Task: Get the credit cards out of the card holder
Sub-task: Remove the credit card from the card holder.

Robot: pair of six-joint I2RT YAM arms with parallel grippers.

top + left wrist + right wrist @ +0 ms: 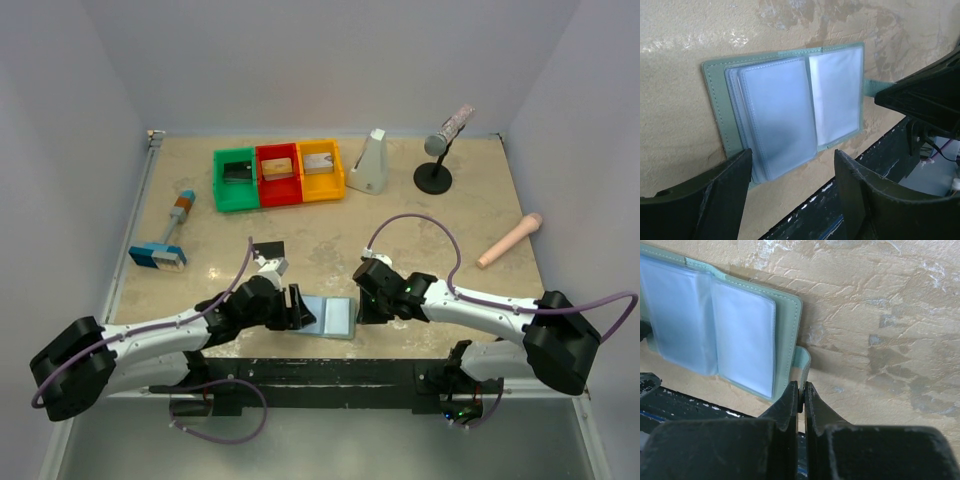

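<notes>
The left hand (298, 308) hung open at the left edge of the card holder (330, 317), one finger (715, 195) on each side of that edge and neither touching it. The card holder lay spread flat on the bench (450, 250), close to its near edge, with its pale blue pockets facing up. At the card holder's right edge, the right hand (801, 392) was closed, its tips pinched together on the small snap tab (802, 360) sticking out there.

The credit cards lay well beyond the card holder, toward the far left of the bench, one to a bin. From left to right, the black card (237, 170) sat in the green bin (222, 192), the gold card (279, 167) in the red bin (278, 192), and the grey card (320, 160) in the yellow bin (321, 188).
</notes>
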